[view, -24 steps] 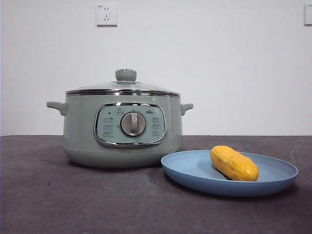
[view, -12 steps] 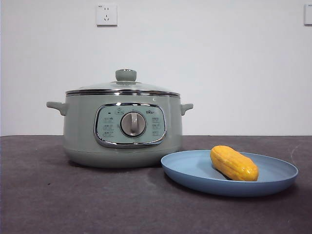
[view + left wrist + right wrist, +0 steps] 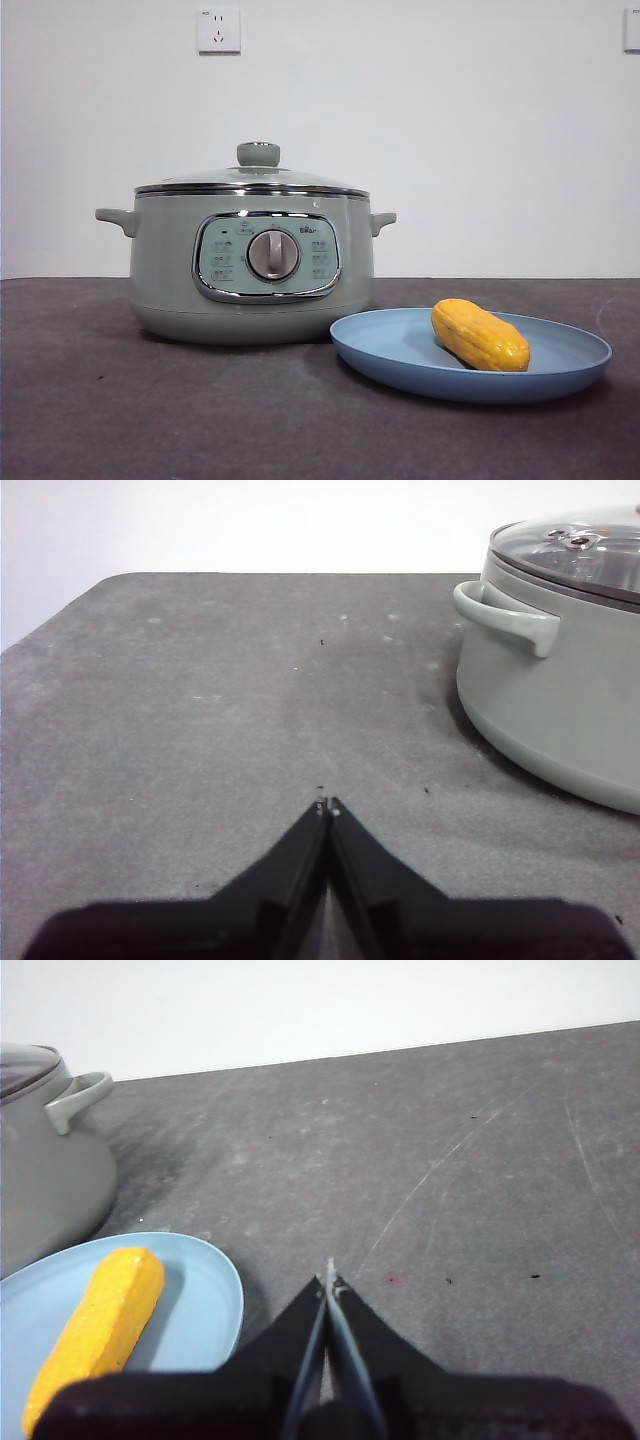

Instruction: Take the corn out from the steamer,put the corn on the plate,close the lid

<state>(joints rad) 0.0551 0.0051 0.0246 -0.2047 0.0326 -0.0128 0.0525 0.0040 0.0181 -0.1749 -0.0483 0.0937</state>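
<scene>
The sage-green steamer (image 3: 250, 265) stands on the dark table with its glass lid (image 3: 255, 178) seated on top. It also shows in the left wrist view (image 3: 555, 670) and the right wrist view (image 3: 40, 1170). The yellow-orange corn (image 3: 479, 335) lies on the light-blue plate (image 3: 400, 355) to the steamer's right. The right wrist view shows the corn (image 3: 95, 1335) on the plate (image 3: 205, 1300) too. My left gripper (image 3: 327, 805) is shut and empty, over bare table beside the steamer's handle. My right gripper (image 3: 330, 1278) is shut and empty, beside the plate. Neither gripper shows in the front view.
A white wall socket (image 3: 218, 30) is on the wall behind the steamer. The dark grey table (image 3: 150, 420) stretches in front of the steamer and plate. Its far edge shows in both wrist views.
</scene>
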